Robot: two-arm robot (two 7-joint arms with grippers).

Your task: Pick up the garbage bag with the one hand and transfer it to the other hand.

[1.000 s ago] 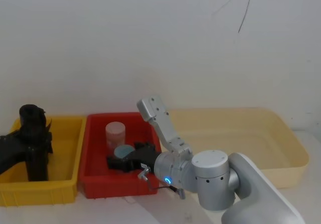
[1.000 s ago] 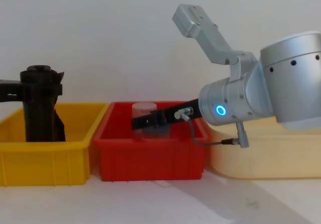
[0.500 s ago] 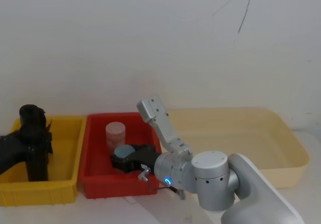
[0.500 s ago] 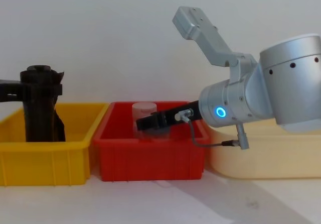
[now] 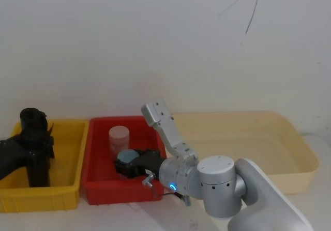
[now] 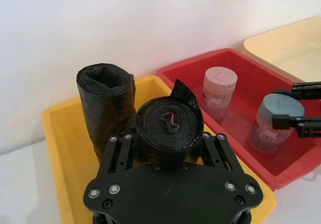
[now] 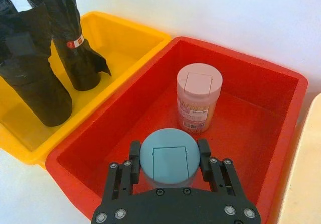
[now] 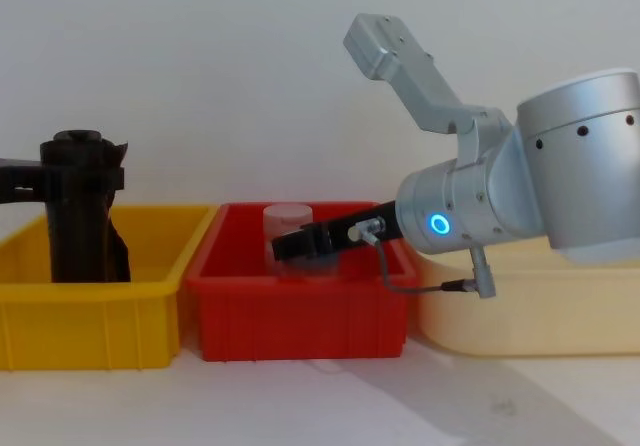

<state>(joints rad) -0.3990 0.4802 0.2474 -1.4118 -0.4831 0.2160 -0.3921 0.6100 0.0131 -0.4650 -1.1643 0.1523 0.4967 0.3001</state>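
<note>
Your left gripper (image 6: 168,144) reaches in from the left over the yellow bin (image 8: 90,326). Its fingers are clenched on the garbage bag (image 6: 169,121), gripping the plain black roll on both sides just below its top end. The bag stands upright with its lower end down inside the bin, and a loose flap of plastic sticks up from its rim. You cannot tell from these views whether its base is clear of the bin floor.

A second black roll (image 7: 75,48) stands just beside it in the same bin, nearer the wall. It carries a small red-and-white band around its middle, and your fingers are not on it.

Your right gripper (image 7: 168,156), on the arm with the blue glowing ring (image 8: 439,223), is stretched out low into the red bin (image 8: 300,316), which sits just beside the yellow one. Its fingers sit against both sides of the blue-lidded bottle (image 6: 273,123), closed around the cap. The bottle stands upright on the bin floor. A pink-lidded bottle (image 7: 198,96) stands near it, towards the wall and apart from the fingers.

A cream bin (image 8: 520,316) sits on the other side of the red one, all three in a row on the white worktop (image 8: 300,406). The two grippers are well apart, over neighbouring bins.
</note>
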